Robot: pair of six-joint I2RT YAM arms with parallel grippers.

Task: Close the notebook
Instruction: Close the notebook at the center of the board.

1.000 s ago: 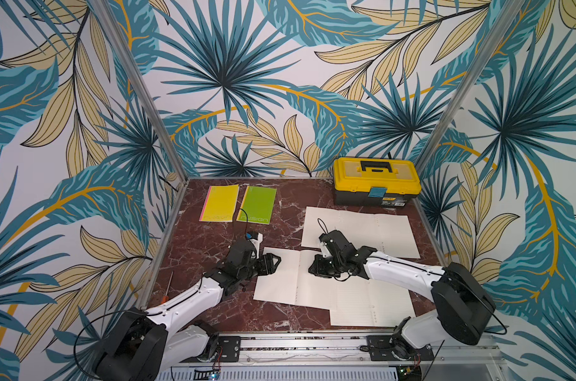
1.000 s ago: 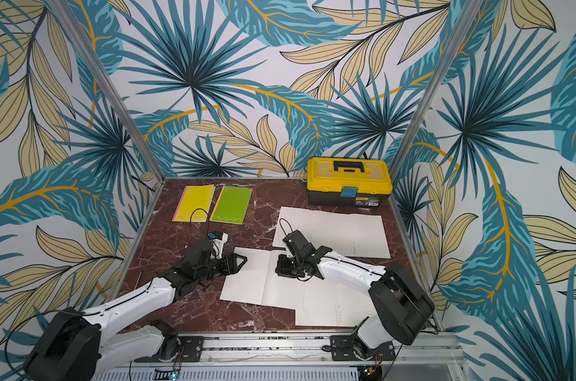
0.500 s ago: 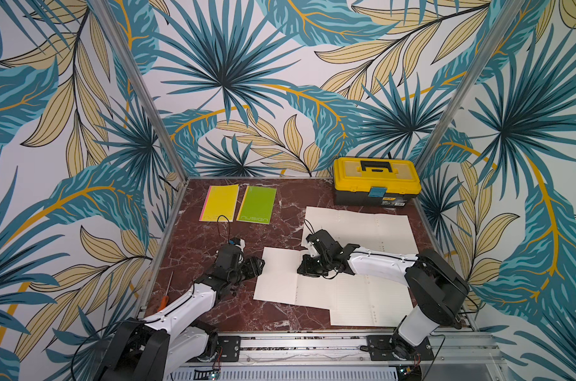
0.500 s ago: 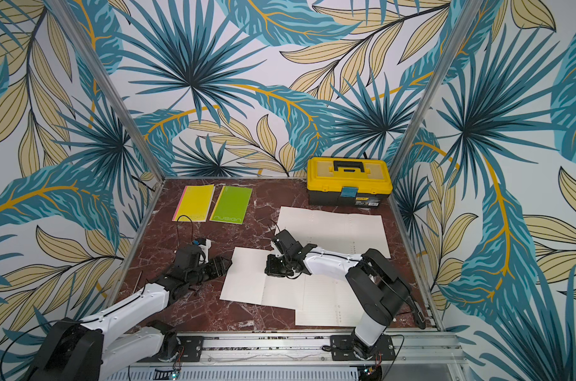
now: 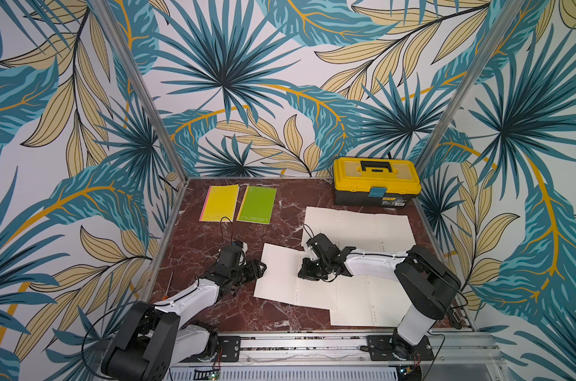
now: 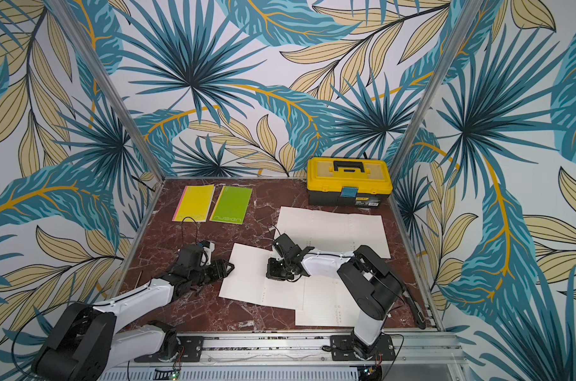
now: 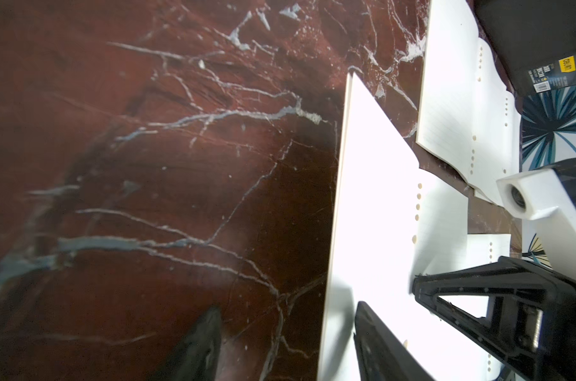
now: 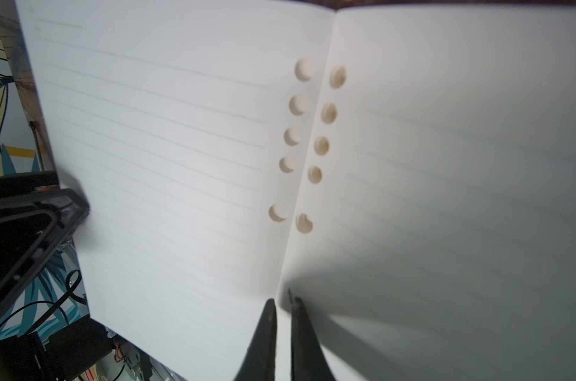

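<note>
The open notebook [image 5: 280,287] [image 6: 247,280] lies at the front middle of the marble table, white lined pages up, its left side slightly raised. My right gripper [image 5: 304,273] [image 6: 275,272] is down on it. In the right wrist view this gripper [image 8: 284,313] is shut, with its tips on the paper at the fold beside the punched holes [image 8: 300,105]. My left gripper [image 5: 258,267] [image 6: 227,267] is at the notebook's left edge. In the left wrist view this gripper [image 7: 286,330] is open and straddles that edge [image 7: 337,214]: one finger over the marble, the other over the page. Nothing is held.
A second open notebook [image 5: 359,224] lies behind on the right, and a third [image 5: 366,306] lies partly under the task notebook at the front right. Closed yellow [image 5: 219,203] and green [image 5: 257,204] notebooks lie at the back left. A yellow toolbox [image 5: 375,181] stands in the back right corner.
My right gripper has come down onto the page at the fold. My left gripper has drawn back left, from over the page to its edge. The notebook's left side has begun to lift.
</note>
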